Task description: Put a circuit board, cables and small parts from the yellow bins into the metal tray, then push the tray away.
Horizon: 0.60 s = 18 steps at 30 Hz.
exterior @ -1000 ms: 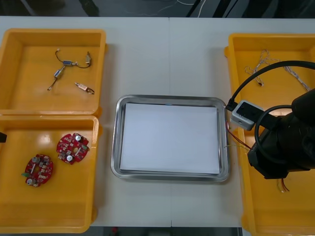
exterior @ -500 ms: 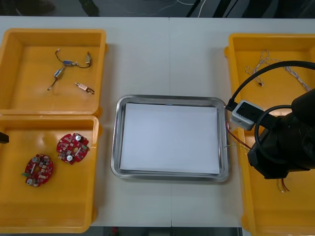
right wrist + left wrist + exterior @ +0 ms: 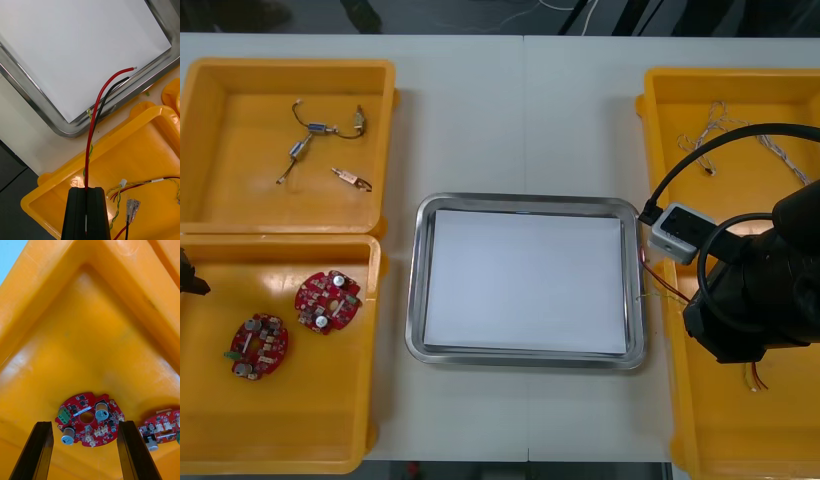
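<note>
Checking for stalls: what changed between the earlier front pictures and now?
The left hand edged slightly farther in over the near left yellow bin, open above a circuit board. Nothing grabbed or released. The right hand stays shut on the red and black cable; boards and metal tray unmoved.

From my console I see a light table [image 3: 520, 120] with a thin seam [image 3: 523, 150] running from 12 to 6 o'clock down its middle. Past its far edge, at 12 o'clock, lies dark floor [image 3: 430, 15], with thin pale cords [image 3: 515, 12] strewn toward 1 o'clock.
</note>
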{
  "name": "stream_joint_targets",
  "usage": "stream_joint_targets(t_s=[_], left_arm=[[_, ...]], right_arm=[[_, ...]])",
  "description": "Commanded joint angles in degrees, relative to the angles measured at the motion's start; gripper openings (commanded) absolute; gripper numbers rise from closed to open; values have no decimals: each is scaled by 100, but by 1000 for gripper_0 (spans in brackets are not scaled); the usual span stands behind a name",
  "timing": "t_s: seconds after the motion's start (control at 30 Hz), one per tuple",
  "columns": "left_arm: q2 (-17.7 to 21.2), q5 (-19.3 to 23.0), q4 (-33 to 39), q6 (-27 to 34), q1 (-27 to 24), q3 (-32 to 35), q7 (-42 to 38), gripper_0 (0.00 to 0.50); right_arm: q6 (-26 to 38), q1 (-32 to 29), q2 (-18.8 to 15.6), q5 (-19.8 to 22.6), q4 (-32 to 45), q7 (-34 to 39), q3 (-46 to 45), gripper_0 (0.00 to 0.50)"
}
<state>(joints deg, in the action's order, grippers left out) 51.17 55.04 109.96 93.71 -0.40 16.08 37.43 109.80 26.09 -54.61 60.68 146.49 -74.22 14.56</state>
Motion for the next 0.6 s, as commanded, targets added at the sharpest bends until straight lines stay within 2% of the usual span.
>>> stream_joint_targets(t_s=[0.03, 0.3, 0.6], left_arm=[[-415, -354, 149, 51, -110, 282, 142, 500], [-916, -767, 202, 33, 31, 423, 46, 500], [-1188, -872, 729, -55, 778, 607, 37, 500]], right_arm=[[20, 160, -129, -47, 160, 223, 47, 0], [20, 160, -129, -65, 160, 241, 47, 0], [20, 169, -129, -65, 160, 276, 47, 0]])
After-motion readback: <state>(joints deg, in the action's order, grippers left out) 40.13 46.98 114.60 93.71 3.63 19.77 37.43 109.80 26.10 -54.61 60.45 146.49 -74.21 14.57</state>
